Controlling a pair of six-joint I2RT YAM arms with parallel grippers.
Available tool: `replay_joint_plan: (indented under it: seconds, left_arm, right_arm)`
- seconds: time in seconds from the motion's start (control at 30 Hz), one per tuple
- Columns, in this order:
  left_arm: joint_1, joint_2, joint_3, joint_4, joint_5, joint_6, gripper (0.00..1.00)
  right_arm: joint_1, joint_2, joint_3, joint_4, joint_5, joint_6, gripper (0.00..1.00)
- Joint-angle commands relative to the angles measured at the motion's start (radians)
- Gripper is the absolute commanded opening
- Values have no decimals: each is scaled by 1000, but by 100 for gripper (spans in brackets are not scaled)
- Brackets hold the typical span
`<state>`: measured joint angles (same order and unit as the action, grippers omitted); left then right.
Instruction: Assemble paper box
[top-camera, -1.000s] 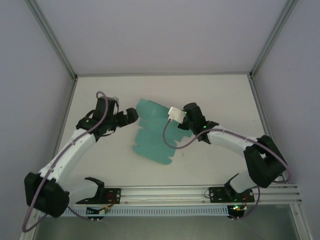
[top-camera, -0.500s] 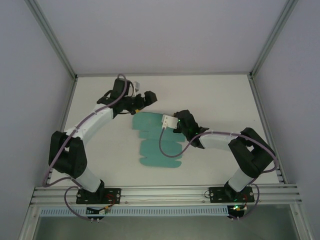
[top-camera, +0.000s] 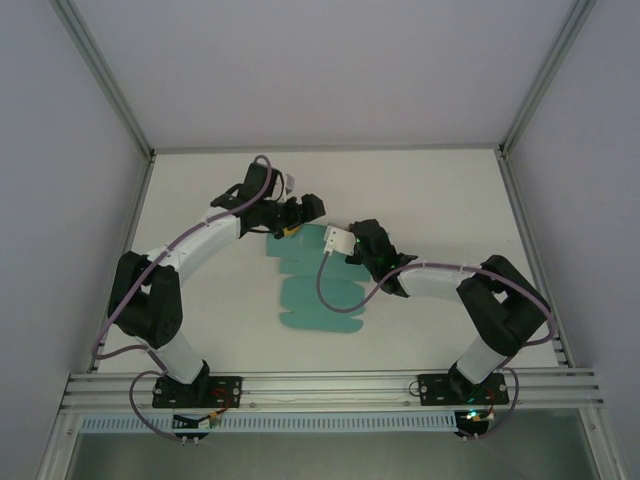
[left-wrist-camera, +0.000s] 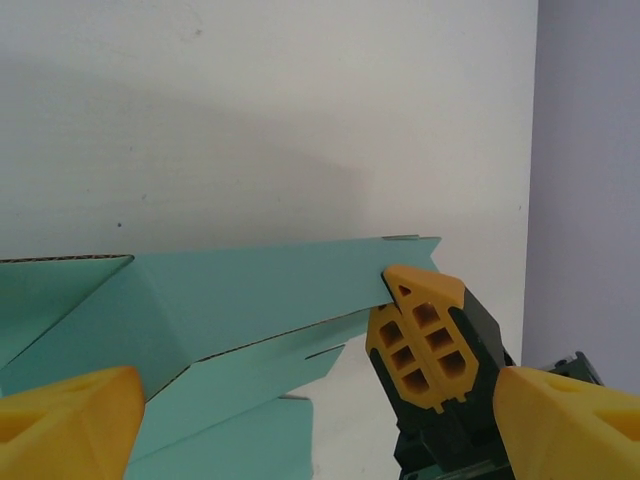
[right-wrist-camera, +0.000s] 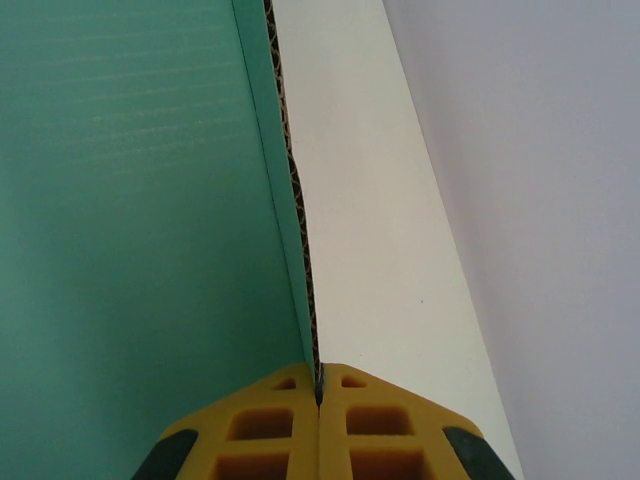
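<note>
L gripper (top-camera: 291, 222) has moved in to paper box (top-camera: 318, 290) far edge, jaws wide. R gripper (right-wrist-camera: 318, 392) still pinches box's R edge, sheet turned nearly square with table.

**Two white-and-black arms with yellow fingertips**

The left arm (top-camera: 200, 243) and right arm (top-camera: 440, 277) share one build: smooth white link shells between chunky black joint housings, each rising from a black base plate (top-camera: 195, 388). A thin lilac-grey cable (top-camera: 322, 282) runs loose along each arm. A small white box-shaped camera (top-camera: 338, 240) sits at the right wrist, and a green light (top-camera: 468, 413) glows below the right base. The left gripper (top-camera: 290, 226) has plain, blunt yellow wedge fingertips (left-wrist-camera: 565, 420). The right gripper (right-wrist-camera: 320, 405) has yellow moulded pads (right-wrist-camera: 280, 430) with a grid of square recessed pockets, backed by dark green-black finger bodies.
</note>
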<state>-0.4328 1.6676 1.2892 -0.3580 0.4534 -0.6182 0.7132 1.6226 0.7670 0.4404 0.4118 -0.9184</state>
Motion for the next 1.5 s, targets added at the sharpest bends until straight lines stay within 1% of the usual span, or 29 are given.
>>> replay_joint_plan:
  seconds: [0.0,0.07,0.17,0.23,0.3,0.33,0.4,0.47,0.5,0.57,0.6,0.7,0.73,0.8,0.87,0.93,0.97,1.03,1.1,1.17,1.23,1.27,1.33,1.4,1.47]
  left_arm:
    - [-10,6,-32,67,-1,-77,86]
    - [-10,4,-65,180,18,-133,80]
    - [-13,16,-97,334,80,-222,71]
    - [-15,21,-108,392,94,-256,63]
    - [-17,27,-105,397,89,-254,53]
    - [-17,29,-102,393,88,-251,45]
    - [-19,27,-102,390,87,-249,34]
    - [-21,23,-102,383,89,-244,28]
    - [-22,21,-102,378,88,-238,27]
    - [-22,17,-99,358,87,-226,28]
    - [-22,14,-95,344,88,-214,32]
    - [-22,-19,-83,238,61,-131,51]
    - [-23,-47,-84,180,25,-88,57]
    - [-21,-120,-103,90,-62,-12,65]
    - [-7,-219,-145,-2,-158,53,78]
    - [22,-328,-201,-74,-246,102,95]
    - [44,-378,-233,-99,-282,122,100]
    - [115,-468,-310,-130,-308,151,100]
    - [185,-523,-391,-125,-321,159,100]
    - [221,-532,-448,-99,-345,168,100]
    - [235,-506,-490,-26,-314,194,99]
    - [235,-485,-500,19,-274,206,94]
    - [234,-446,-514,128,-139,240,85]
    - [233,-424,-526,231,-22,262,81]
    - [227,-412,-543,316,54,272,78]
  right_arm:
    - [0,-54,-6,115,11,64,0]
    - [0,-75,-27,126,-21,65,0]
    - [1,-84,-20,100,-33,95,0]
    - [0,-85,-29,123,-44,96,0]
    - [1,-85,-31,122,-51,96,0]
    - [1,-83,-29,116,-52,98,0]
    - [2,-81,-34,118,-49,94,0]
    - [0,-75,-40,126,-37,89,0]
    - [0,-73,-41,130,-31,89,0]
    - [1,-70,-47,133,-19,87,0]
    - [1,-68,-48,138,-12,87,0]
    - [-1,-71,-55,150,13,93,0]
    - [-3,-72,-57,149,22,95,0]
    - [-12,-80,-59,140,28,100,0]
    - [-25,-95,-61,115,21,113,0]
    - [-40,-121,-68,89,-5,128,0]
    - [-47,-135,-70,68,-27,136,0]
    - [-66,-175,-69,-9,-107,159,0]
    - [-87,-210,-66,-68,-188,193,0]
    - [-103,-234,-60,-104,-240,219,0]
    - [-110,-252,-53,-140,-283,232,0]
    - [-112,-259,-47,-160,-302,236,0]
    - [-113,-259,-34,-190,-322,243,0]
    - [-114,-253,-26,-198,-329,249,0]
    - [-115,-250,-26,-183,-333,261,0]
